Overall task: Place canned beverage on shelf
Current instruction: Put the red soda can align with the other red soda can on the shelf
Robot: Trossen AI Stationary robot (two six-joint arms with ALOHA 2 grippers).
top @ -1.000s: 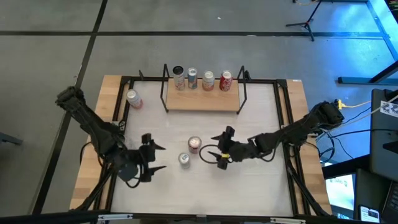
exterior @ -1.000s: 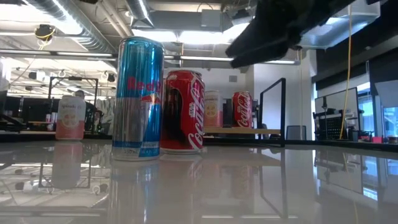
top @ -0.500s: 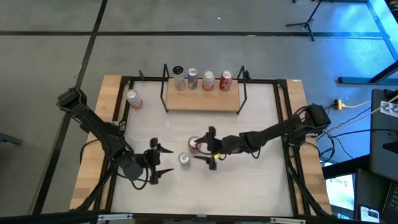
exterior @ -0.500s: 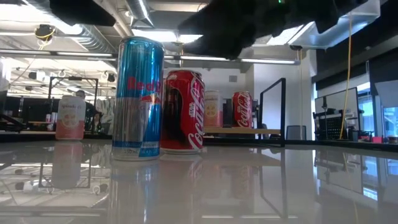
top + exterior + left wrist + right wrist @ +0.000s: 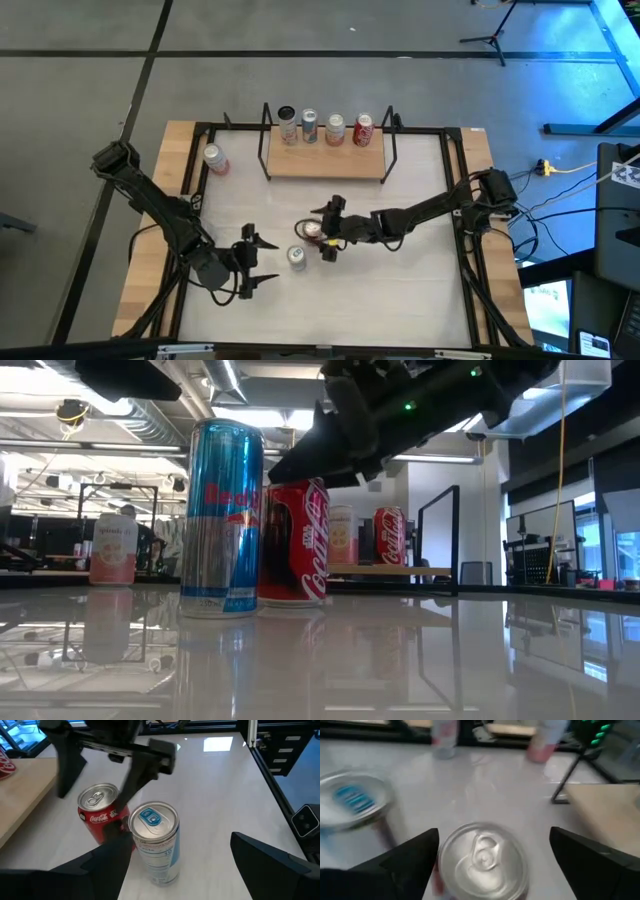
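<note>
A red cola can [image 5: 313, 231] stands upright on the white table, with a blue-and-silver can [image 5: 296, 257] just near of it. My right gripper [image 5: 324, 231] reaches in from the table's right, open. Its two fingers [image 5: 405, 865] stand on either side of the red can's top [image 5: 482, 857] with a gap on both sides. My left gripper [image 5: 262, 263] waits open at the table's left, pointing at the blue-and-silver can [image 5: 154, 842]. The shelf [image 5: 325, 163], a light-wood board with black rod ends, stands at the far side with several cans on it.
A pink can [image 5: 214, 158] stands on the white tabletop, just inside the left rail. Black frame rails [image 5: 455, 190] run along the table's sides. Bare white tabletop [image 5: 400, 290] lies near and right of the two cans.
My right gripper has travelled toward the table's left and slightly down, from beside the red can to a place where its fingers straddle the can's top. My left gripper sank a little toward the blue-and-silver can, then kept still. No can has moved.
</note>
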